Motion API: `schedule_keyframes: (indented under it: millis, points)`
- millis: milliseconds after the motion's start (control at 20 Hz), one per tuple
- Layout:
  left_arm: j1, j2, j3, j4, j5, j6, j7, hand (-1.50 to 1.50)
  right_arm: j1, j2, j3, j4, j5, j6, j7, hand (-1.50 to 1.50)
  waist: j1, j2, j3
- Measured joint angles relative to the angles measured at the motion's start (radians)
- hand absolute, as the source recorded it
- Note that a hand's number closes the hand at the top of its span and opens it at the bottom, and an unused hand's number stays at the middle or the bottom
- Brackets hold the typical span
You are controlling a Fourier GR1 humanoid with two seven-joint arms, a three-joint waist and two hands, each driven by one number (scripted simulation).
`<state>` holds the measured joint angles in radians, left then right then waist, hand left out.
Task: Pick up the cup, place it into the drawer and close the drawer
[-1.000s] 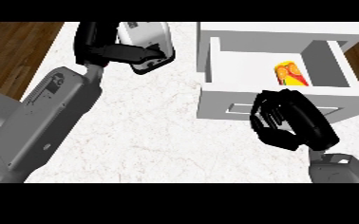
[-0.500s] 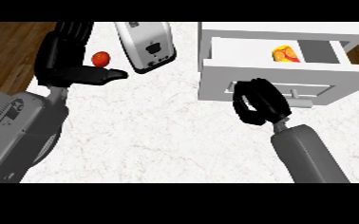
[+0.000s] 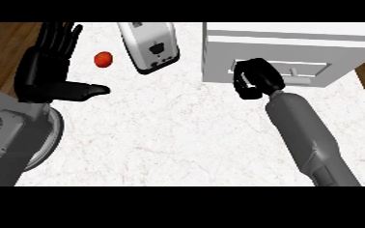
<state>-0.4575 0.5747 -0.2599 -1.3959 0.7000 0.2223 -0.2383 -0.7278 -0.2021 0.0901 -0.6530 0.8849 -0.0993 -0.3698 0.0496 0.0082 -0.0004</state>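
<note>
— Since half a second ago the drawer [image 3: 285,58] has slid shut; its inside no longer shows.
— And the cup?
— Hidden, not visible anywhere.
— Hands?
— Right hand [image 3: 257,78] has curled fingers against the drawer front, holding nothing. Left hand [image 3: 50,70] rests open at the surface's [image 3: 178,130] left edge, beside a tomato [image 3: 103,59] and toaster [image 3: 149,46].

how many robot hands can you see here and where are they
2. The left robot hand rests open at the left edge, beside the tomato. The right robot hand is curled against the closed drawer front.
</note>
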Motion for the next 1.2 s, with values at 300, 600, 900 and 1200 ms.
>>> schedule_keyframes:
  millis: [300, 600, 900, 1200]
  points:
    - [0.037, -0.007, 0.015, 0.008, 0.000, -0.057, -0.030, -1.50, -0.116, -0.009, -0.063, 0.210, -0.024, 0.000, -0.069, 1.50, 0.016, 0.004, 0.000]
    - [0.044, -0.010, 0.021, 0.020, 0.008, -0.110, -0.042, -1.50, -0.154, -0.033, -0.093, 0.294, -0.054, 0.068, -0.154, 1.50, 0.029, 0.001, -0.003]
    - [0.045, -0.028, 0.013, 0.020, 0.006, -0.128, -0.048, -1.50, -0.160, -0.053, -0.115, 0.321, -0.077, 0.107, -0.230, 1.50, 0.041, 0.004, -0.004]
    - [0.052, -0.037, 0.007, 0.025, 0.004, -0.148, -0.053, -1.50, -0.158, -0.063, -0.141, 0.333, -0.101, 0.124, -0.281, 1.50, 0.050, 0.006, -0.004]
